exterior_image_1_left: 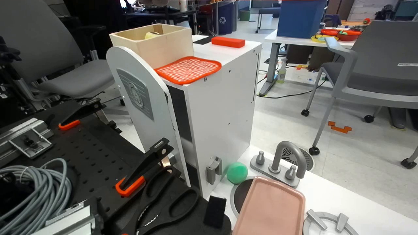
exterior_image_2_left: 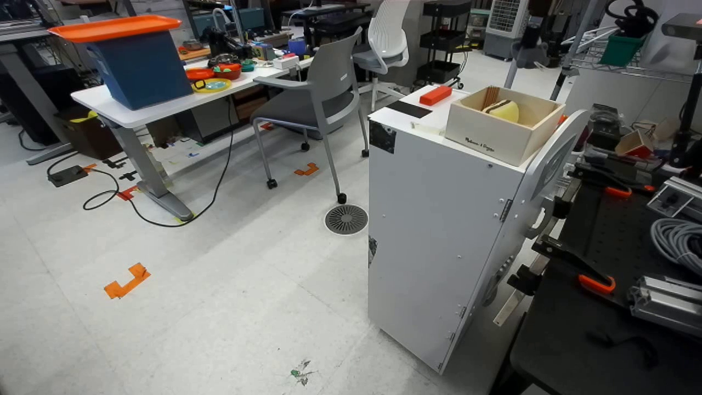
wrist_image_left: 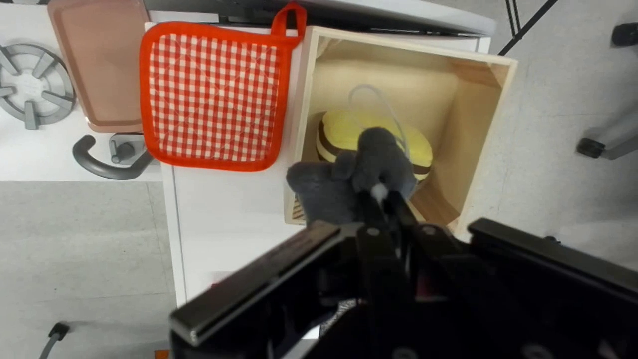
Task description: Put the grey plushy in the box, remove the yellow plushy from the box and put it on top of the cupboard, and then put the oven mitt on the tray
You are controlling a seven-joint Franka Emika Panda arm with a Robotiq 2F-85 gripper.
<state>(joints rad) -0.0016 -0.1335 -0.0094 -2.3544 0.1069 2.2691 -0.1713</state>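
Note:
In the wrist view my gripper [wrist_image_left: 381, 194] is shut on the grey plushy [wrist_image_left: 326, 192], which hangs over the box's near edge and hides part of the yellow plushy [wrist_image_left: 344, 124]. Neither gripper nor grey plushy shows in the first exterior view. The yellow plushy [exterior_image_2_left: 507, 111], striped dark, lies inside the open wooden box [exterior_image_2_left: 482, 131]. That box stands on top of the white cupboard [exterior_image_1_left: 222, 107]. Beside it on the cupboard top lies the red-checked oven mitt [wrist_image_left: 214, 99], flat, its loop near the box. Lower down, the pink tray [exterior_image_1_left: 272, 205] rests partly over a sink.
A red block [exterior_image_1_left: 228, 41] sits farther along the cupboard top. Below, near the tray, are a green ball [exterior_image_1_left: 237, 173], a grey faucet [exterior_image_1_left: 281, 160] and a burner [wrist_image_left: 35, 85]. The cupboard's vented door [exterior_image_1_left: 137, 94] rises beside the box. Clamps [exterior_image_1_left: 143, 166] grip the black table.

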